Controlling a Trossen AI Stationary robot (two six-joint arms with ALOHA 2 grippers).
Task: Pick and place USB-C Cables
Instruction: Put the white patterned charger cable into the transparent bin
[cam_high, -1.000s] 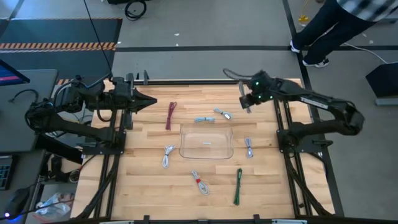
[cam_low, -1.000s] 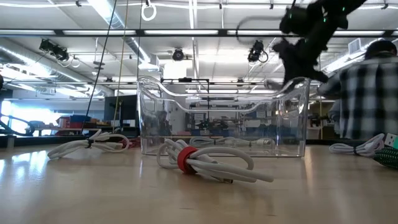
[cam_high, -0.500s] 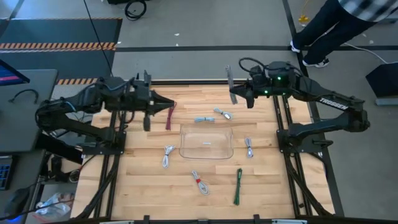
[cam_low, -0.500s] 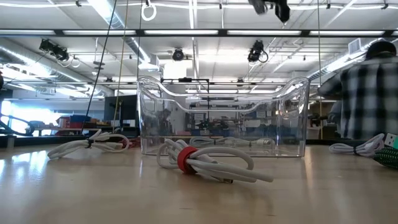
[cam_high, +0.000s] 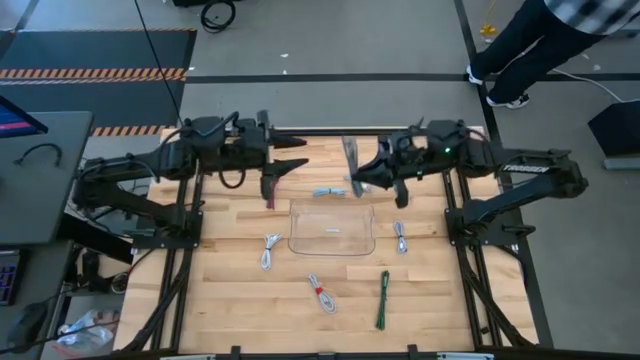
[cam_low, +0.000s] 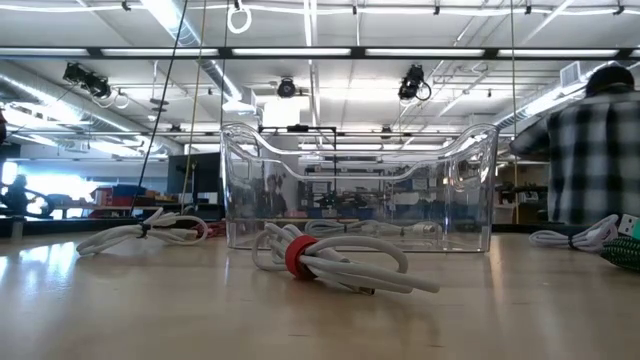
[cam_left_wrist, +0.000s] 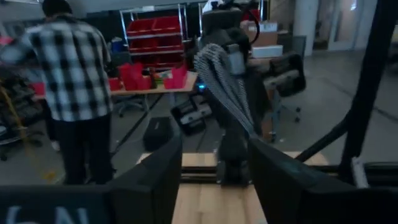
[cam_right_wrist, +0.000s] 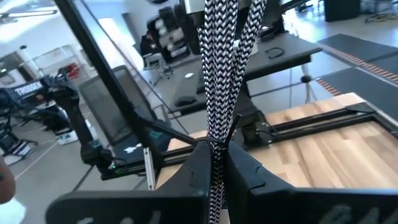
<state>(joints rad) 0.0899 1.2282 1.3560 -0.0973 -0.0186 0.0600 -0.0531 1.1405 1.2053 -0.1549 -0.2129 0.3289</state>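
Right gripper (cam_high: 362, 175) is pinching a braided cable (cam_right_wrist: 219, 74) upright beyond the clear tray (cam_high: 332, 248), presumably for dropping in, while left gripper (cam_high: 292, 162) is hovering spread.

Right end effector (cam_high: 362, 172) raised over table's far side, fingers clamped. Left end effector (cam_high: 292, 163) opposite, fingers spread.

From above I see my right gripper (cam_high: 362, 176) in the upper middle of the frame, jaws clamped on a grey patterned cable (cam_high: 350, 158) lifted off the tabletop (cam_high: 230, 300). My left gripper (cam_high: 296, 164) reaches in from the upper left, over the dark red cable (cam_high: 270, 190), jaws apart. The clear tray (cam_high: 332, 228) sits centre. Around it lie a grey-blue cable (cam_high: 328, 192), white cables (cam_high: 269, 250) (cam_high: 400, 237) (cam_high: 321, 293), and a green cable (cam_high: 383, 299) lower right.
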